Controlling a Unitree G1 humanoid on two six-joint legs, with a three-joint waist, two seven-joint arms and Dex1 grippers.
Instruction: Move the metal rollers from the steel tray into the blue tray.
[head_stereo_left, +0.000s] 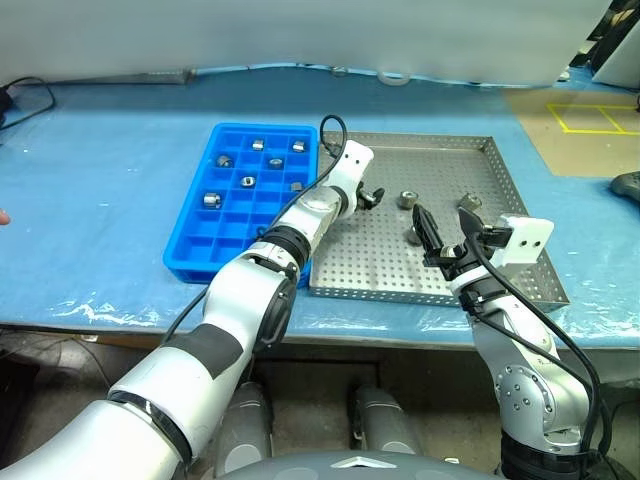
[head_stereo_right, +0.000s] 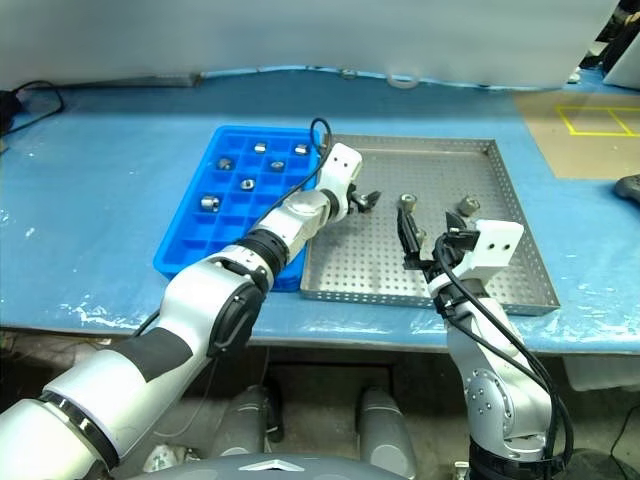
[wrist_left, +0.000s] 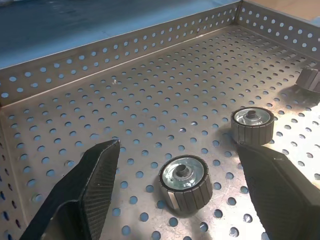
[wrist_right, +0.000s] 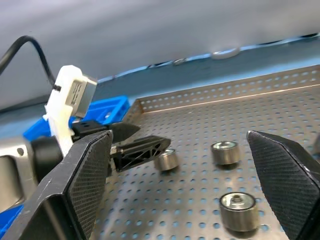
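Progress: the blue tray (head_stereo_left: 190, 255) already held about seven rollers, each in its own compartment, mostly in the far half; judged well along, but not finished.
Left to do: the head views showed three rollers on the steel tray (head_stereo_left: 520, 285), the right wrist view four; so at least four remained.
Trays: the two stood side by side on the bench (head_stereo_left: 100, 160), the blue one to the robot's left, edges just beside each other.
Left claw (wrist_left: 180, 165): reached over the steel tray near its left side, jaws wide apart, holding nothing.
Nearest roller (wrist_left: 184, 182): stood on end on the perforated floor, between the left fingers (wrist_left: 97, 182) and clear of both.
Second roller (wrist_left: 252, 125): a little farther on, just past the other finger.
Third roller (wrist_left: 311, 78): near the edge of that view, well apart from the claw.
Right claw (head_stereo_left: 450, 235): raised over the near right part of the steel tray, jaws fully spread, empty.
Right claw and rollers: three rollers (wrist_right: 239, 211) lay on the tray ahead of it, between the lines of its fingers, though the claw stood above them, not around them.
Step, as I judged it: the left claw was lined up to close on the roller between its fingers.
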